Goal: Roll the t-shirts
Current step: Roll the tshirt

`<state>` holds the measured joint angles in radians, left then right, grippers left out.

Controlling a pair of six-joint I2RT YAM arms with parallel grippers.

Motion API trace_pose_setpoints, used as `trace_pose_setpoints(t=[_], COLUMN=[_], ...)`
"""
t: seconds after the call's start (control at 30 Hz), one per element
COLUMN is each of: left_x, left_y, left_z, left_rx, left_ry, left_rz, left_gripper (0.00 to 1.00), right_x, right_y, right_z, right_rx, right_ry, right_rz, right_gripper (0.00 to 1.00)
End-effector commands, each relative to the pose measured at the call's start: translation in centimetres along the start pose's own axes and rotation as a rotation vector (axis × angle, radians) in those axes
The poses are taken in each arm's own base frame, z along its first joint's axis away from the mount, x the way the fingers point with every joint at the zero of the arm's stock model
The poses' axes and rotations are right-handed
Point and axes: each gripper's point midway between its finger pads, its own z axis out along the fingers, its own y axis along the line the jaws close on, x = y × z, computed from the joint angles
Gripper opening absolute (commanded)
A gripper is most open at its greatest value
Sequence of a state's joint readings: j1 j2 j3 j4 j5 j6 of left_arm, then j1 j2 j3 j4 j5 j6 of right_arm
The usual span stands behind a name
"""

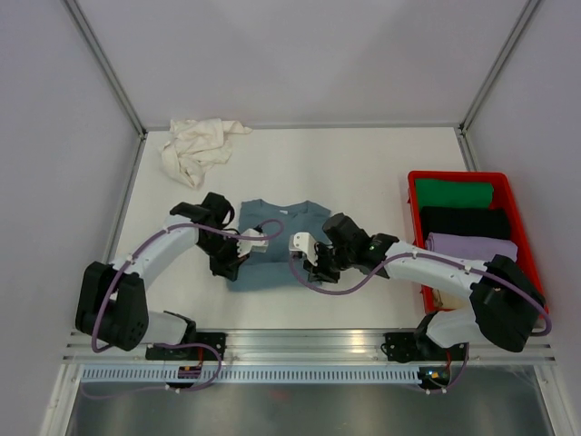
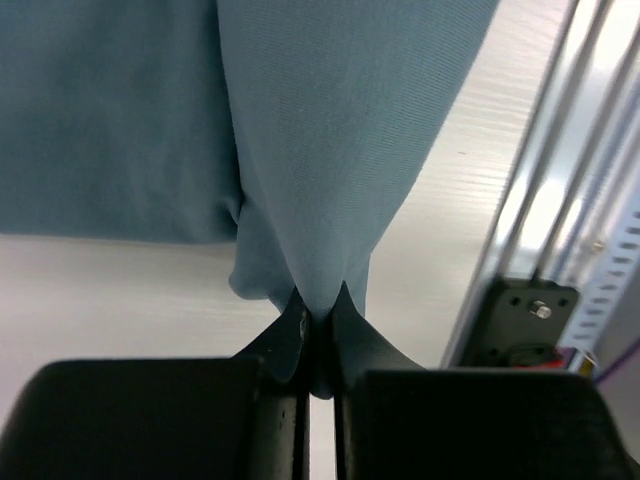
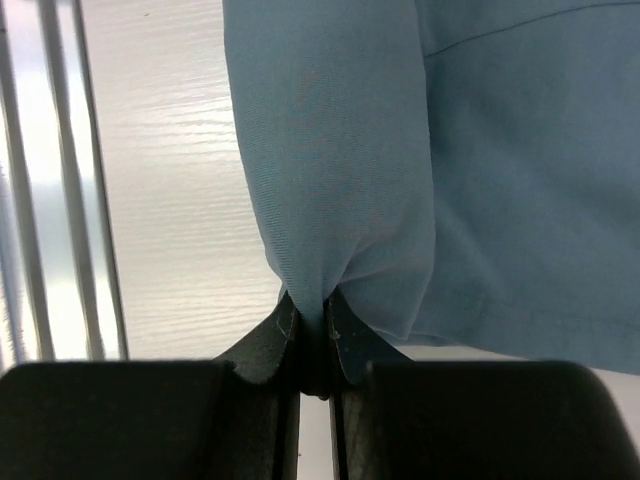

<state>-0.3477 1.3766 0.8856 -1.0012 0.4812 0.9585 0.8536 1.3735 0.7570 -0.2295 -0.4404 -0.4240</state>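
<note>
The dusty blue-grey t-shirt (image 1: 277,263) lies in the middle of the table (image 1: 363,163), close to the near edge and between the two arms. The left gripper (image 2: 320,322) pinches a fold of its near edge on the left side, with the jaws tight on the cloth. The right gripper (image 3: 312,322) holds a fold on the right side in the same way. The cream-white t-shirt (image 1: 195,150) lies crumpled in the far left corner. The red crate (image 1: 458,175) stands at the right with folded green, black and lilac clothes inside.

Overhead overview, wrist views close on t-shirt (image 1: 272,268)
</note>
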Motion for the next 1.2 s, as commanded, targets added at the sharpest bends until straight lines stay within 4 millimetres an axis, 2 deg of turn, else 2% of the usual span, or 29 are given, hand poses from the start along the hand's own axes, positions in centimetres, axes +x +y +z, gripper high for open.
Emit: trace_pose_setpoints(t=[0.0,0.13,0.2,0.4,0.43,0.5,0.53,0.67,0.73,0.77,0.83,1.0,1.07,1.17], left_x=[-1.5,-2.0,-2.5,-3.5,-3.2,-3.2,-3.2,-3.6,-3.8,-3.9,-4.3,-6.0,-5.8,-4.6], left_y=[-3.0,-2.4,-1.2,3.1,3.8,4.9,5.4,7.2,7.3,7.4,7.3,6.5,6.3,7.3], left_z=[-2.5,-2.7,-2.8,-1.6,-1.0,-1.0,-0.8,-0.6,-0.5,-0.6,-0.9,-1.3,-0.8,0.5], left_rx=[0.102,0.119,0.101,0.108,0.113,0.106,0.104,0.088,0.095,0.090,0.084,0.115,0.122,0.088], left_ry=[-0.064,-0.066,-0.062,-0.049,-0.034,-0.036,-0.033,-0.046,-0.063,-0.076,-0.098,-0.169,-0.172,-0.133], left_rz=[0.051,0.041,0.033,-0.082,-0.118,-0.146,-0.161,-0.222,-0.240,-0.241,-0.248,-0.318,-0.336,-0.371], left_gripper=[0.02,0.05,0.11,0.17,0.20,0.24,0.26,0.39,0.43,0.53,0.59,0.55,0.44,0.25], right_x=[-0.8,0.2,0.2,0.5,0.6,0.7,0.8,1.8,2.1,2.8,3.9,4.2,4.3,4.8], right_y=[2.2,3.5,3.1,-0.3,-1.1,-1.8,-2.8,-4.4,-4.7,-4.8,-4.9,-5.8,-6.3,-6.4], right_z=[-1.1,-1.6,-1.6,-1.8,-1.8,-1.6,-1.6,-0.9,-0.7,-0.3,0.3,0.8,0.8,0.5], right_rx=[-0.131,-0.192,-0.185,-0.120,-0.105,-0.103,-0.083,-0.096,-0.108,-0.111,-0.110,-0.085,-0.059,-0.029], right_ry=[0.009,0.053,0.053,0.021,0.010,0.001,-0.015,-0.026,-0.026,-0.006,0.026,0.030,0.039,0.067], right_rz=[-0.005,0.062,0.125,0.316,0.345,0.397,0.415,0.532,0.575,0.600,0.643,0.679,0.687,0.700], right_gripper=[0.00,0.00,0.00,0.00,0.00,0.00,0.00,0.00,0.00,0.00,0.00,0.00,0.03,0.16])
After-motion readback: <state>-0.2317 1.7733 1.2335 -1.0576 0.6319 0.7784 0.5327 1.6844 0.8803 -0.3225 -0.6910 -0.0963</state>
